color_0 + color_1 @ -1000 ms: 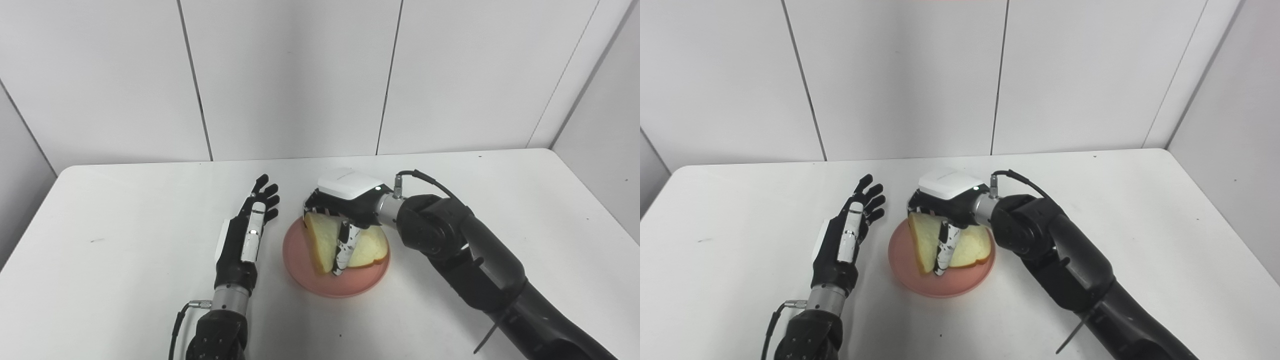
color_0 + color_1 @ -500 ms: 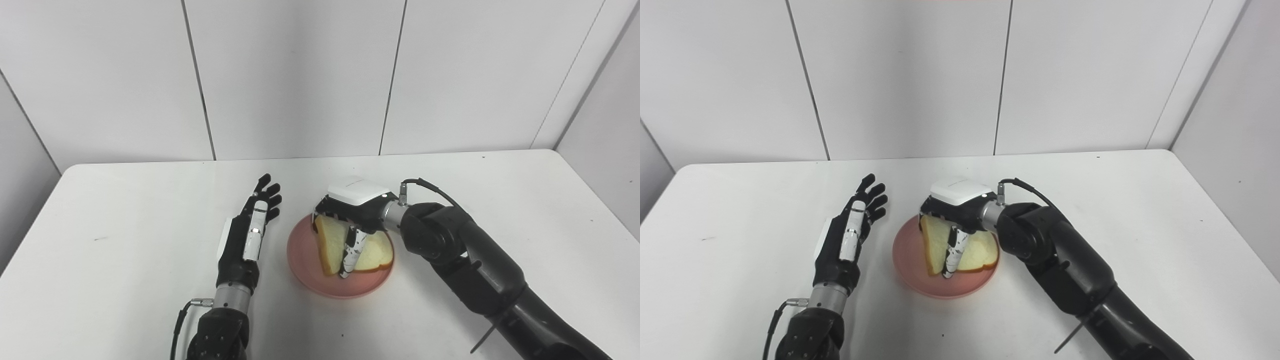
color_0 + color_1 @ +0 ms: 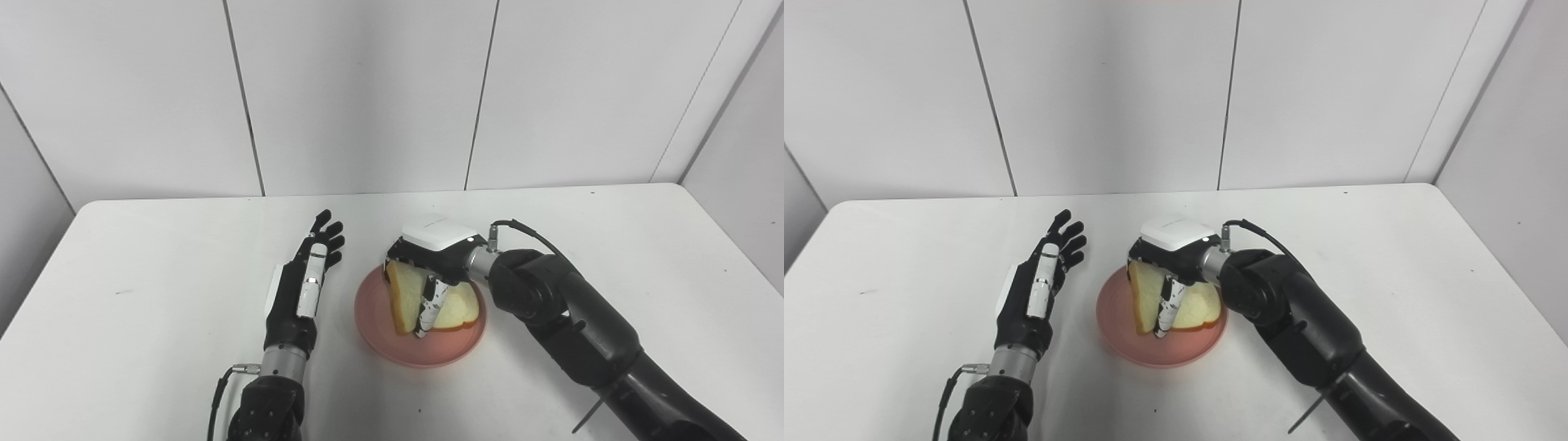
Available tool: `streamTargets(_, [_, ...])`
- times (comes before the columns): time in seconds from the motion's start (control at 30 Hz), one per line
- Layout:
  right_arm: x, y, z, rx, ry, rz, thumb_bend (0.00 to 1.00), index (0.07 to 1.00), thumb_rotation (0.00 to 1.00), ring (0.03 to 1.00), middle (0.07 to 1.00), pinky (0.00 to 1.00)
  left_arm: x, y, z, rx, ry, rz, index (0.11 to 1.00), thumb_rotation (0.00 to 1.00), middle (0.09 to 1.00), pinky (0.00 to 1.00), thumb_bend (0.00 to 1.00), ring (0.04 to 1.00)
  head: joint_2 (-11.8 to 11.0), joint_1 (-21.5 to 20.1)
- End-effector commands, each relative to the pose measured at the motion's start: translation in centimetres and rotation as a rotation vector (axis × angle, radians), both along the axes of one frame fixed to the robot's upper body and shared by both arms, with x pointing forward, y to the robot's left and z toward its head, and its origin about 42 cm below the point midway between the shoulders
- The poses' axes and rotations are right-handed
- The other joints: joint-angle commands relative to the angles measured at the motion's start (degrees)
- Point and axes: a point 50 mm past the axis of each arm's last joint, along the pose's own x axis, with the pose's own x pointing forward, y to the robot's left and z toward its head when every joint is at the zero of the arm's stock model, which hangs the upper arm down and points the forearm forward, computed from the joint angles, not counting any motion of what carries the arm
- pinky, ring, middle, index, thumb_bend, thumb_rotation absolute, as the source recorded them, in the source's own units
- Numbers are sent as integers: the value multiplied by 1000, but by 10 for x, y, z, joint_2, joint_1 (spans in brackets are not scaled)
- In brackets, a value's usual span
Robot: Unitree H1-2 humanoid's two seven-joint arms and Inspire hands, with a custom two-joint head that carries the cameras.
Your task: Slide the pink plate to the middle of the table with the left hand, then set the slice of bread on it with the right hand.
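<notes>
The pink plate (image 3: 386, 334) sits near the middle of the white table (image 3: 153, 306). My right hand (image 3: 432, 257) is shut on the slice of bread (image 3: 401, 297), which is bent: its left part stands up in my fingers and its right part (image 3: 459, 306) rests on the plate. The thumb (image 3: 429, 309) crosses the front of the slice. My left hand (image 3: 303, 288) lies open and empty on the table just left of the plate, fingers spread and pointing away, not touching the plate. The same scene shows in the right eye view, with the plate (image 3: 1127, 334) and bread (image 3: 1145, 300).
The table's left edge (image 3: 37, 288) and right edge (image 3: 729, 245) are in view. White wall panels (image 3: 367, 92) stand behind the far edge. A cable (image 3: 527, 229) loops off my right wrist.
The camera shifted slightly. My right hand has lowered the bread a little toward the plate and still holds it. The left hand has not moved.
</notes>
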Motion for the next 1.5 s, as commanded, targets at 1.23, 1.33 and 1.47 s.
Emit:
streamTargets(1.23, [-35,-13,95,-71,-97,-50,1000,960,369,938,964,869,7,0,25,-14,-93,-17,897,1000,898,889,442,887,1,-10])
streamTargets(1.33, [-39,-21,106,-65,-118,-59,1000,973,381,948,970,914,7,2,24,-16,-96,-14,899,1000,897,891,442,888,0,-13])
streamTargets(1.47, [-39,-31,112,72,-118,-98,1000,994,393,956,979,898,7,4,24,-11,-96,-20,907,1000,905,894,435,895,-5,-17])
